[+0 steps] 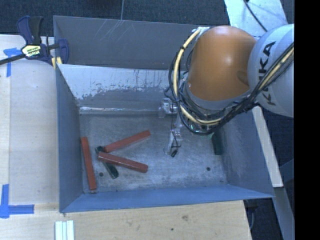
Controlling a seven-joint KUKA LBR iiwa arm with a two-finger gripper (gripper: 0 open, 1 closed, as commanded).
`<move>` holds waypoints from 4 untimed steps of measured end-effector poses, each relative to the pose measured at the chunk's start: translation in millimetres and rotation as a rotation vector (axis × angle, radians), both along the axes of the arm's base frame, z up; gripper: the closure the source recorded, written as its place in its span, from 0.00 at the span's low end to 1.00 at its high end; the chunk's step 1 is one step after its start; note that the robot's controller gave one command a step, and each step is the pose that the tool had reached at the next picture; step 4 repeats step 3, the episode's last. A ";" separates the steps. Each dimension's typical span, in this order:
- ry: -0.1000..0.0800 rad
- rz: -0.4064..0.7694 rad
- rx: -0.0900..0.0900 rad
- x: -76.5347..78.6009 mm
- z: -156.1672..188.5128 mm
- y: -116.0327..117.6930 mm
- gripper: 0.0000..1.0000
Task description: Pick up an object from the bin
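End effector [173, 148] was seen hanging over bare floor near middle of grey bin [115, 89], no thing under it. Released or clenched: could not be told. Nothing was seen carried.

Three red-brown bars were found loose at left, all flat. Upper bar [127, 141] and lower bar [123, 162] nearly met at left ends. Third bar [89, 164] lay near left wall, so little room for grip was judged there. Small dark piece [111, 172] lay under lower bar. Upper bar was judged nearest candidate.
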State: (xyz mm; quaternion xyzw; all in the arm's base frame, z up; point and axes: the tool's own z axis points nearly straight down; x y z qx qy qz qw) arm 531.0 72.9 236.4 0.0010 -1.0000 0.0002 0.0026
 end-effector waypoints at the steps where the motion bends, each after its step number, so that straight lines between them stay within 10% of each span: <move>1: -0.002 0.260 0.001 33.2 -147.7 25.9 0.00; 2: -0.007 0.256 0.001 34.5 -144.0 25.5 1.00; 3: -0.016 0.266 0.002 -0.4 -21.3 30.5 1.00; 4: -0.016 0.266 0.002 -0.4 -21.3 30.5 1.00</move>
